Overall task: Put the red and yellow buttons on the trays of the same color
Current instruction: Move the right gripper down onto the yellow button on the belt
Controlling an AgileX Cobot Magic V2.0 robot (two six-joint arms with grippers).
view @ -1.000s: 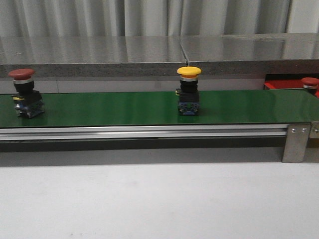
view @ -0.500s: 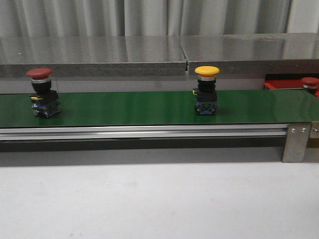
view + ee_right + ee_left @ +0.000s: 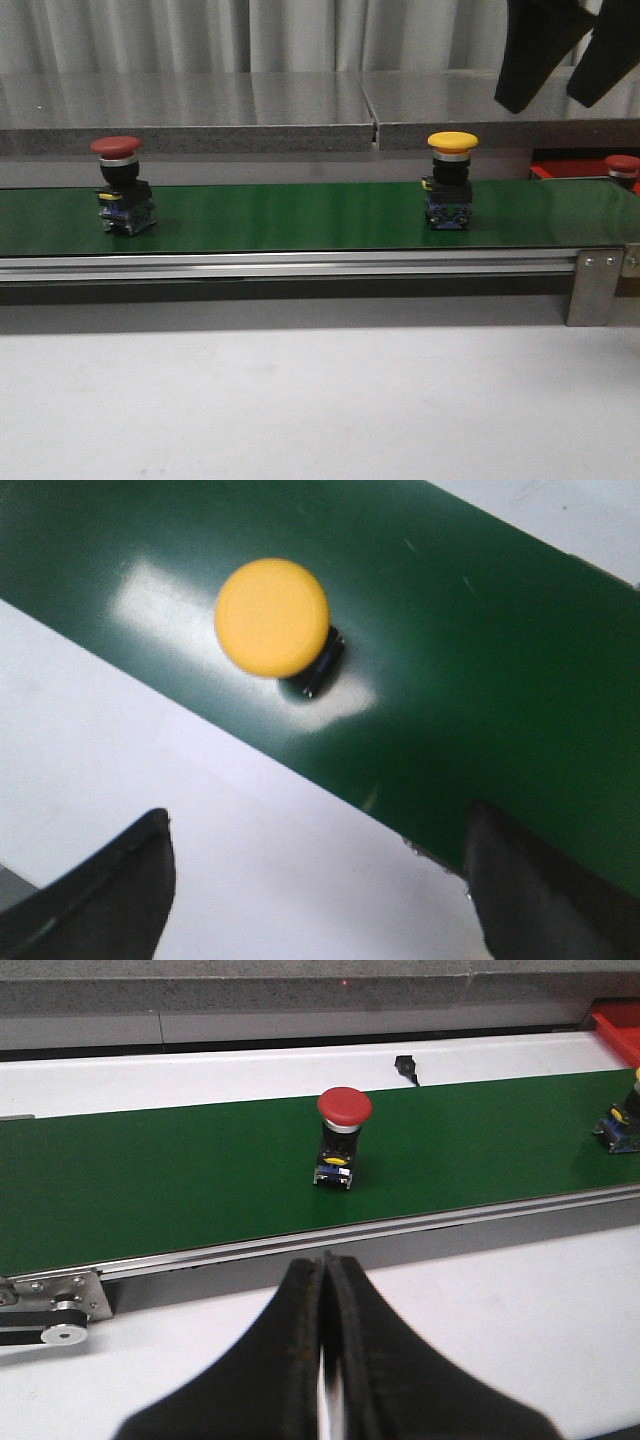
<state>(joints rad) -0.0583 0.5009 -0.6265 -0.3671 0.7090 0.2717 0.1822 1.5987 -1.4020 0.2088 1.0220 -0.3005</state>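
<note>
Front view: yellow button [image 3: 451,180] upright, cap up; right claw [image 3: 570,55] spread; left claw [image 3: 325,1360] pressed together.

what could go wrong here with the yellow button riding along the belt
The yellow button has drifted right along the green belt over the last second, so the open right hand, high above it, may close where the button no longer is. It is tall on a small base, so a glancing finger could tip it. The left hand is shut and off the belt, while the red button also travels toward the belt's end.
</note>
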